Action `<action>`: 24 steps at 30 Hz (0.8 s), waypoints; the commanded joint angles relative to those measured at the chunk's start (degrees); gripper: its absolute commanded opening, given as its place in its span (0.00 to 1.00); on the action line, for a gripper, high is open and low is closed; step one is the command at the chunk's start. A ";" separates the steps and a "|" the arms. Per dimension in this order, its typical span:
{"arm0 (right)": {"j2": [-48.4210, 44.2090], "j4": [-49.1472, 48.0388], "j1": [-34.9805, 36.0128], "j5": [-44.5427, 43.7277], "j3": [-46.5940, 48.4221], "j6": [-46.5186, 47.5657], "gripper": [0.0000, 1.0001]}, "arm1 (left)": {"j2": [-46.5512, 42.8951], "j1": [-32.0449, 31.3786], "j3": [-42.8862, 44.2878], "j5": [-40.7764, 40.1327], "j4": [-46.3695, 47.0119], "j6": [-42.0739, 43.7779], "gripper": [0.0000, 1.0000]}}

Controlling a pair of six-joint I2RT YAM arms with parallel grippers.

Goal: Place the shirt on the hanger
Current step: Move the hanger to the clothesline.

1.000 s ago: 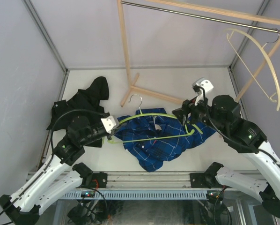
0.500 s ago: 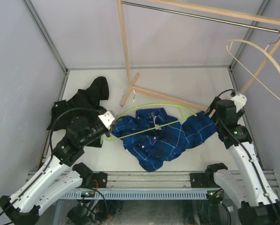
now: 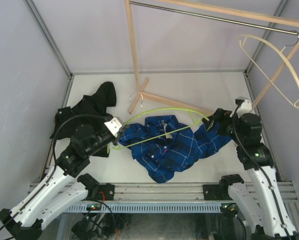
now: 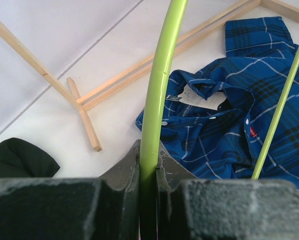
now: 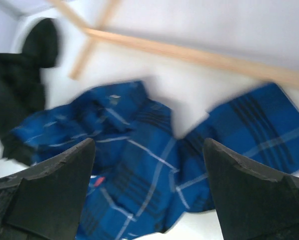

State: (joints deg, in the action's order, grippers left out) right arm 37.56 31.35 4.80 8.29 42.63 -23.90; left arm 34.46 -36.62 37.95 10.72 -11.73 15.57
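We find the task at its early stage: the hanger (image 4: 162,75) is held, but the shirt (image 3: 169,150) is not yet on it. The left jaws are clenched on the lime-green rod at the hanger's left end, at centre left of the top view. From there the hanger spans rightward over the shirt, and its silver hook points toward the foot of the wooden rack (image 3: 134,55). The shirt lies crumpled on the tabletop (image 3: 189,85) at centre frame, collar and label uppermost. We see no part of the hanger passed inside it. The right jaws stand wide apart and empty at centre right, above the shirt's right-hand portion. Their wrist view is blurred, so we cannot tell how near the cloth they are. In our judgement the step in hand is holding the hanger still above the shirt with the left jaws, while the right jaws move free of it. The next move calls for the right jaws to take the collar or a shoulder and lift it while the left steadies the hanger. The black garment (image 3: 97,102) at upper left and the cream hanger (image 3: 284,65) at upper right are not involved.
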 commanded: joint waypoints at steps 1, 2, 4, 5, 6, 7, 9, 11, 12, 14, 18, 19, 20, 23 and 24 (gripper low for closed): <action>-4.57 -2.30 4.04 9.83 12.67 6.56 0.88 | -0.75 -0.03 3.61 -0.85 4.08 -1.48 0.00; -4.50 -0.51 4.48 7.99 17.33 7.54 0.88 | -0.76 -0.03 3.62 -0.93 4.04 -1.51 0.00; -3.60 3.38 4.54 4.23 25.44 9.14 0.88 | -0.89 -0.04 3.56 -1.15 4.06 -1.54 0.00; -2.70 5.21 4.46 1.72 29.95 10.51 0.88 | -1.01 -0.05 3.57 -1.15 4.08 -1.59 0.00; -1.49 7.16 4.36 -0.93 34.34 11.65 0.88 | -1.05 -0.03 3.60 -1.25 4.08 -1.55 0.00; -0.16 9.05 4.27 -4.18 38.88 12.46 0.88 | -1.08 -0.03 3.62 -1.35 4.04 -1.57 0.00; 3.60 13.22 4.18 -11.01 47.42 14.53 0.88 | -1.20 -0.03 3.53 -1.50 4.08 -1.58 0.00; 9.53 17.81 3.97 -17.95 55.35 16.47 0.89 | -1.27 -0.01 3.53 -1.58 4.03 -1.55 0.00; 11.85 19.91 3.75 -20.77 58.67 17.30 0.90 | -1.33 -0.03 3.53 -1.60 4.01 -1.56 0.00; 15.54 22.12 2.53 -24.50 63.55 18.51 0.91 | -1.50 -0.03 3.44 -1.78 3.92 -1.59 0.00; 19.84 21.77 -4.71 -26.28 68.29 19.56 0.92 | -1.68 -0.03 3.29 -1.85 3.90 -1.66 0.00; 20.97 22.00 -6.82 -25.55 69.50 19.71 0.93 | -1.72 -0.03 3.27 -1.65 3.90 -1.63 0.00; 21.98 22.00 -9.28 -23.99 70.62 19.76 0.93 | -1.60 -0.03 3.27 -1.56 3.84 -1.60 0.00; 25.26 22.31 -18.28 -14.69 74.75 19.50 0.94 | -1.30 -0.03 3.31 -1.35 3.73 -1.55 0.00; 26.42 22.31 -21.64 -11.17 76.06 19.12 0.94 | -1.19 0.01 3.35 -1.14 3.73 -1.64 0.00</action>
State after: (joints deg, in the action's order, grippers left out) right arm 61.41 52.49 -8.56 -11.22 113.71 -5.67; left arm 33.63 -36.62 37.95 9.15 -11.00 14.63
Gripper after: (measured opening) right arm 0.939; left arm 0.121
